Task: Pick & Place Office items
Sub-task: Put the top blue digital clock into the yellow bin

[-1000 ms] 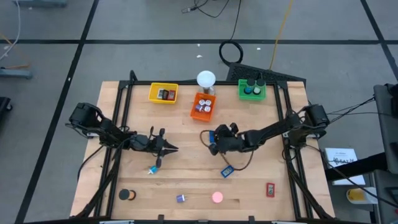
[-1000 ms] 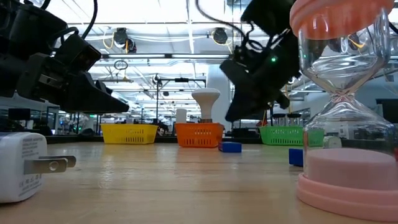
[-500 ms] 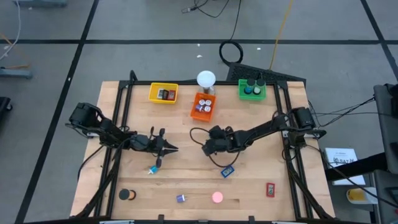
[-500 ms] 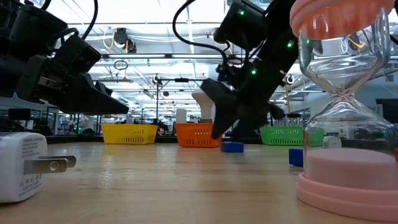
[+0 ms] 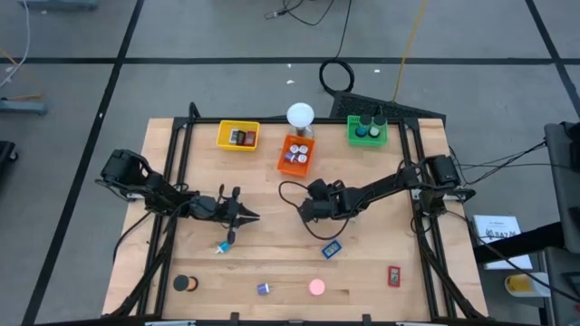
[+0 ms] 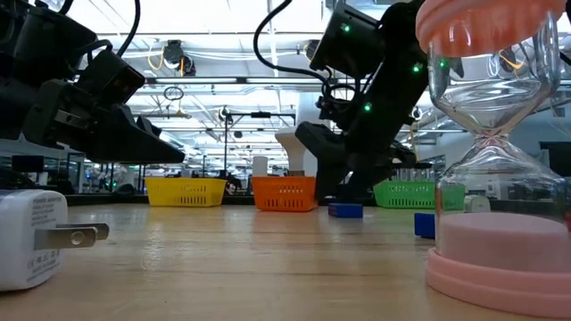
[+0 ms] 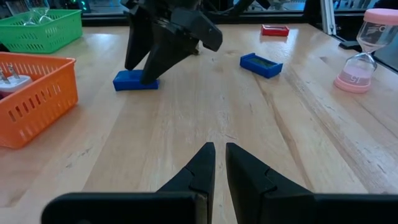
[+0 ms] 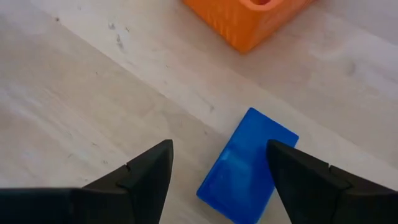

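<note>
Blue block lies between the right gripper's wide-apart jaws, untouched.

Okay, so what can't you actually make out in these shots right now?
- Blue block: in the high view the right pincer above it covers it.
- Yellow tray: the pieces inside are too small to name in the high view, and its wall hides them in the low view.
- Hourglass: its top is cut by the low view's edge.
- Charger: cut by the low view's left edge.
- Left pincer: nearly closed, holding nothing visible.
</note>
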`<state>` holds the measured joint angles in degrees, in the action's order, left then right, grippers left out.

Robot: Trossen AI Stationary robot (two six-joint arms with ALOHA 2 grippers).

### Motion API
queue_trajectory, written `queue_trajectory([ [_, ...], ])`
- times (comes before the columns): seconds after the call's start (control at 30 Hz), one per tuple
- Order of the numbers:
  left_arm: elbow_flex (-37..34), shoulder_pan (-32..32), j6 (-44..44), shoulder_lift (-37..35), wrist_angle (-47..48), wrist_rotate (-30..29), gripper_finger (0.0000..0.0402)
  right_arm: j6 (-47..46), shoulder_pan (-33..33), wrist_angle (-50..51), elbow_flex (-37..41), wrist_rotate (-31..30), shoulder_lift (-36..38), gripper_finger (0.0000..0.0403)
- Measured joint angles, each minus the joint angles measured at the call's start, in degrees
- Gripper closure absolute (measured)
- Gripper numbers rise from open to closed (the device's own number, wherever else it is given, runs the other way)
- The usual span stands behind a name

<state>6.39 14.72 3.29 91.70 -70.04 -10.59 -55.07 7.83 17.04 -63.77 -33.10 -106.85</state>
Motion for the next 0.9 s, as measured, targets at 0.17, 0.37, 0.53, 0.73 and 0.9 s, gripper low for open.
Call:
queue_trajectory([
  [0.17, 0.0, 0.0, 0.0, -0.02, 0.01, 0.0, 0.036, -2.91, 0.01, 2.47, 0.0, -0.03, 0.0, 0.0153],
  [0.37, 0.0, 0.0, -0.02, -0.02, 0.0, 0.0, 0.036, -5.56, 0.01, 3.91, 0.69, -0.26, 0.02, 0.0154],
  [0.53, 0.0, 0.0, -0.02, -0.02, 0.0, 0.0, 0.036, -5.77, 0.01, 4.17, 0.76, -0.25, 0.02, 0.0154],
  [0.73, 0.0, 0.0, -0.02, -0.02, 0.0, -0.02, 0.036, -5.06, 0.01, 4.44, 0.86, -1.08, 0.37, 0.0154],
  [0.9, 0.0, 0.0, -0.02, -0.02, 0.0, -0.02, 0.036, -4.13, 0.02, 4.51, 0.9, -1.11, 2.15, 0.0154],
])
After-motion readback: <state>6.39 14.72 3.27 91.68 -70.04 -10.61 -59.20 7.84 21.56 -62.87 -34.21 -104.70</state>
